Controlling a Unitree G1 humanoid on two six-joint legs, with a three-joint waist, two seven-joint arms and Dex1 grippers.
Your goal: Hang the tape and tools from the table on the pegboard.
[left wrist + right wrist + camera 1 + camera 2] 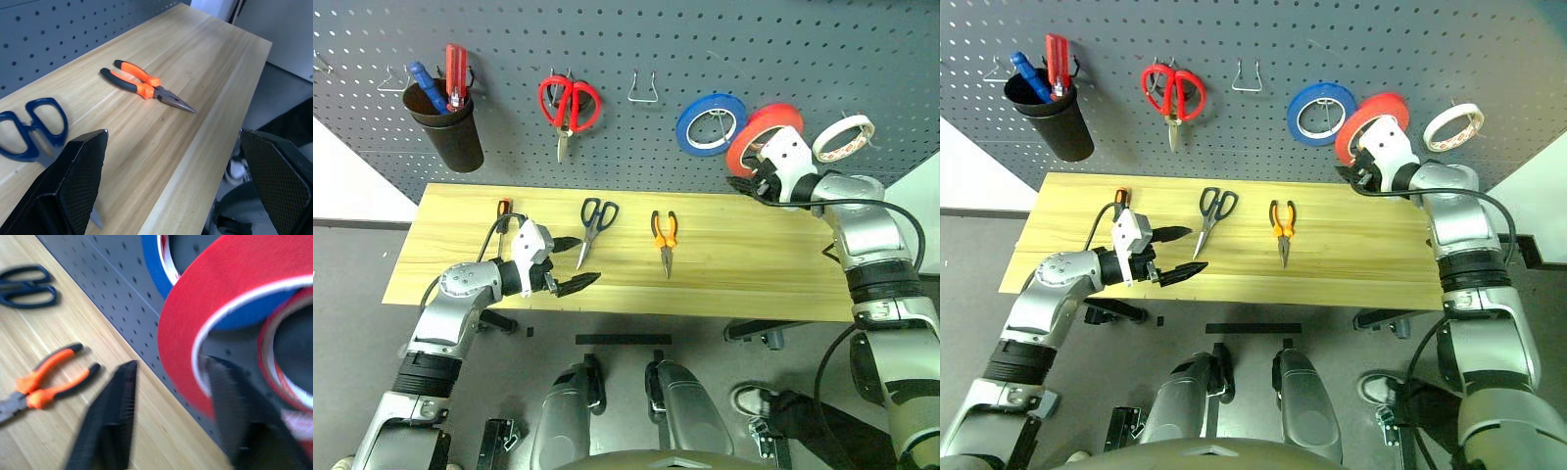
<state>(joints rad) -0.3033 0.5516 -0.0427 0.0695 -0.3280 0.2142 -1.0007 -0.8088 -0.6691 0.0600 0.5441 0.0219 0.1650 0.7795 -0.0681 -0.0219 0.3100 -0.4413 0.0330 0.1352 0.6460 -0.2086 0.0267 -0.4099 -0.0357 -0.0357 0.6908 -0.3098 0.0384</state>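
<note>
Left gripper (572, 264), nearest the viewer, hovers over the table's (744, 279) near edge with jaws spread wide, grasping nothing; the dark-handled scissors (594, 227) lie just beyond it and the orange-and-black screwdriver (503, 211) beside its wrist. The pliers (665, 240) lie mid-table, well apart. Right gripper (745, 184) is raised at the pegboard (626, 59), its fingers parted, one passing through the hole of the orange-red tape (759, 132), which rests against the board; whether it still bears the roll cannot be told. Counted: three tape rolls, two scissors, one pliers.
</note>
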